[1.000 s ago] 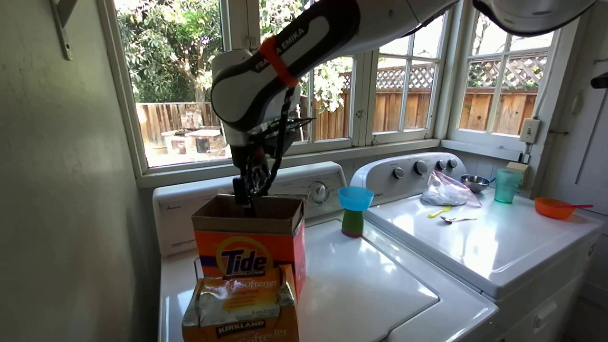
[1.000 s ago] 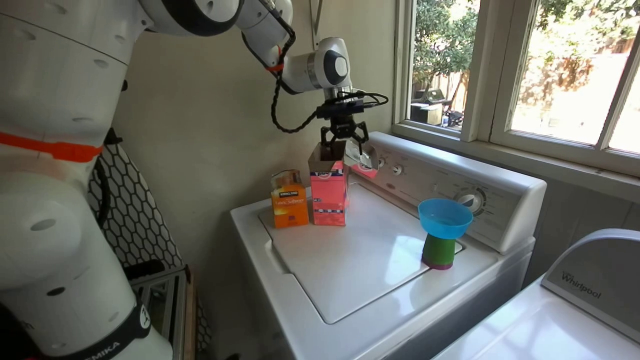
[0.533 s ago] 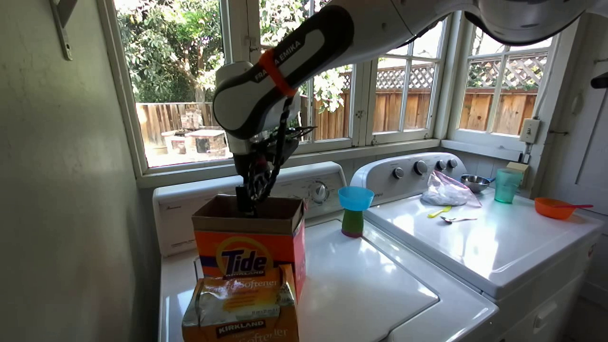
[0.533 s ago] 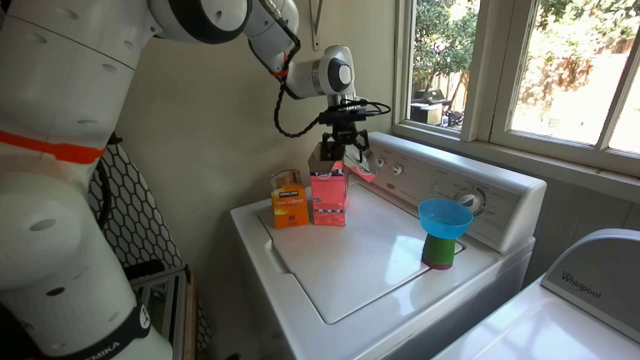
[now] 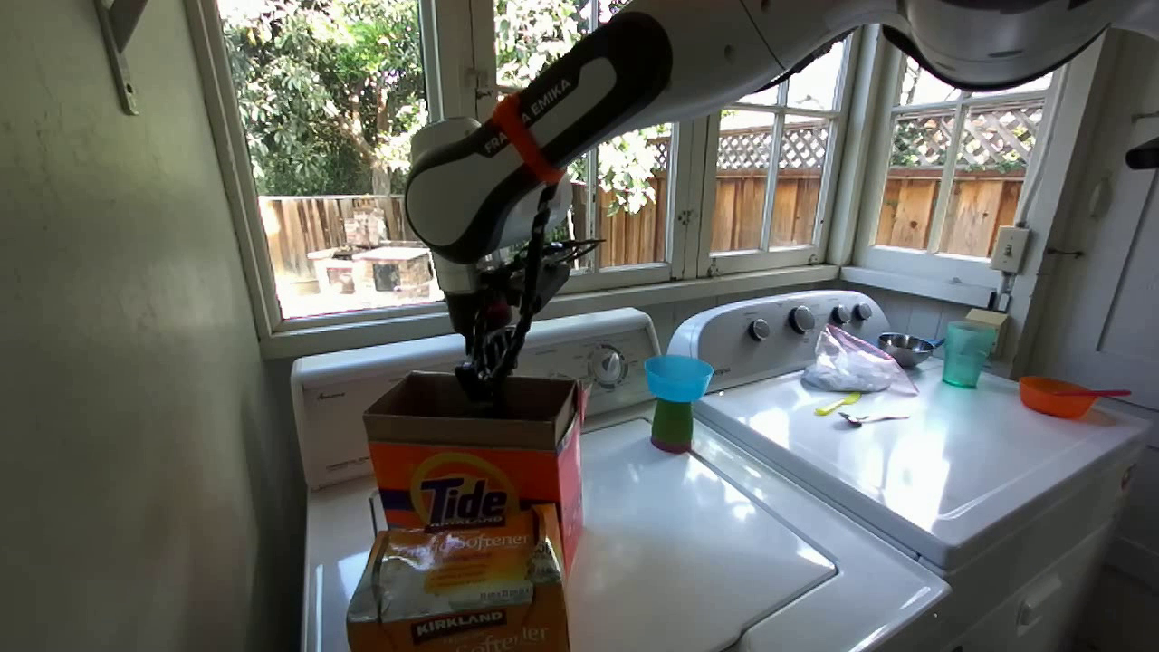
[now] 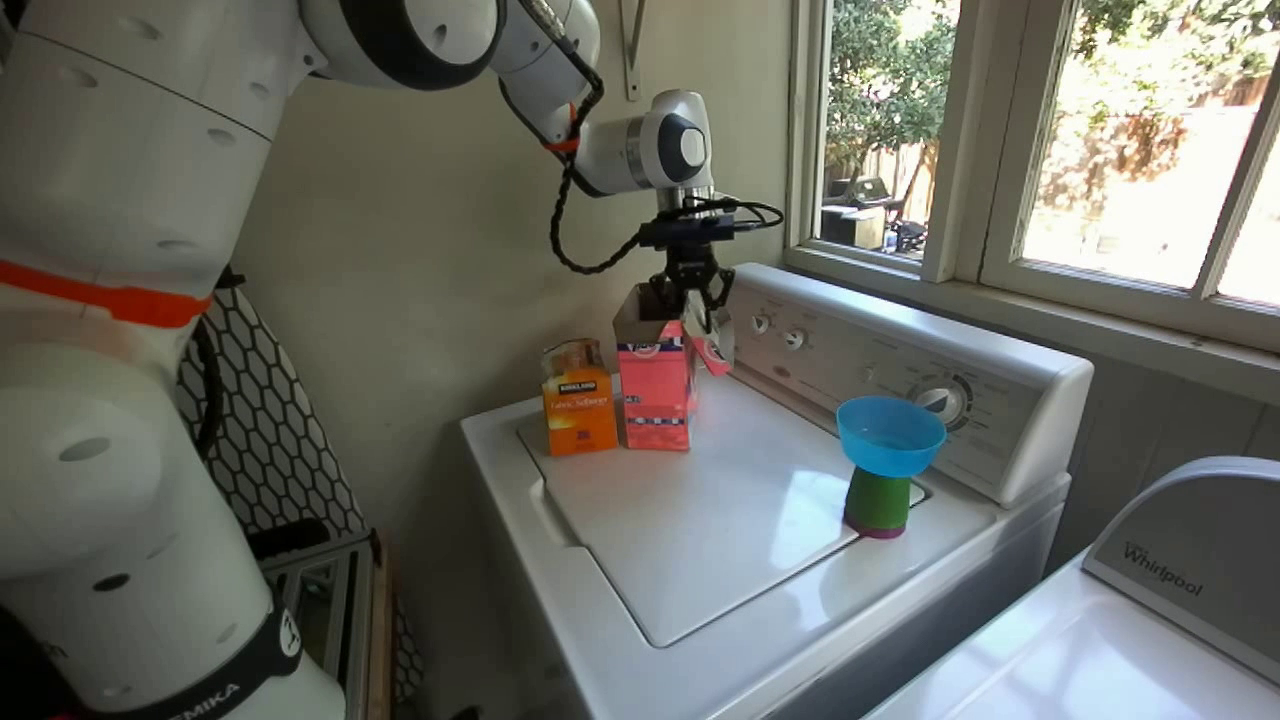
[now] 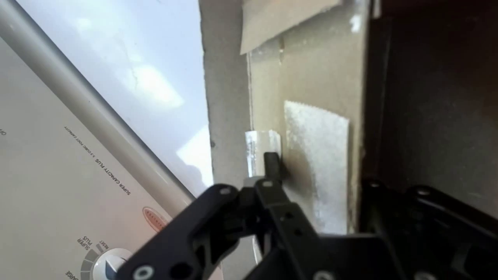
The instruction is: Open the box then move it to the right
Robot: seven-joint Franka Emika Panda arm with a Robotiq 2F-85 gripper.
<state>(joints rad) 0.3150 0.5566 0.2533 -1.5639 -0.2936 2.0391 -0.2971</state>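
Note:
The box (image 5: pixel 471 484), an orange Tide carton with a pink side (image 6: pixel 655 400), stands upright on the white washer. Its top is open, and the flap (image 6: pixel 712 340) hangs outward on the control-panel side. My gripper (image 6: pixel 688 305) points down over that rim, one finger inside the carton and one outside by the flap. In the wrist view the gripper (image 7: pixel 321 177) is partly closed, with the carton's wall and flap (image 7: pixel 311 70) between its fingers, which still stand apart. The outer finger (image 7: pixel 272 167) appears to touch the flap's inner face; the inner finger is dark inside the carton.
A Kirkland softener package (image 6: pixel 580 410) stands beside the carton. A blue bowl (image 6: pixel 890 440) sits on a green cup (image 6: pixel 878 502) farther along the washer lid. The washer's control panel (image 6: pixel 930 380) rises behind. On the neighbouring machine lie a plastic bag (image 5: pixel 851 367) and an orange bowl (image 5: pixel 1055 398).
My gripper has come down over the carton's rim and its fingers have drawn closer together. The flap has swung in toward the carton, which has shifted very slightly.

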